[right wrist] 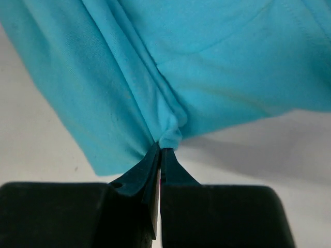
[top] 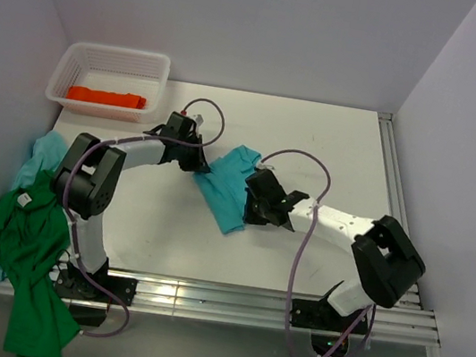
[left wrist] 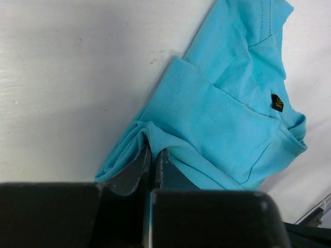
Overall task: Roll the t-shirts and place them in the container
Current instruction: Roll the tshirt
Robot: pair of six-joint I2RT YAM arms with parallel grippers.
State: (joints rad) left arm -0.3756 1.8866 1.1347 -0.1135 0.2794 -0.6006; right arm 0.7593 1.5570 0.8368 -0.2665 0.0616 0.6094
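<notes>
Grips turquoise t-shirt (top: 229,191) mid-frame with left tool (left wrist: 153,152) and right tool (right wrist: 160,150), both pinched closed. Lies on white tabletop (top: 332,157), pale walls (top: 245,17) around, basket (top: 118,51) upper left.

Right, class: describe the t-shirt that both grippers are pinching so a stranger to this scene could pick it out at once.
Start at the white table: near its middle lies a folded turquoise t-shirt, pinched by the left gripper and the right gripper. The other turquoise t-shirt is heaped at the table's left edge with the green t-shirt.
</notes>
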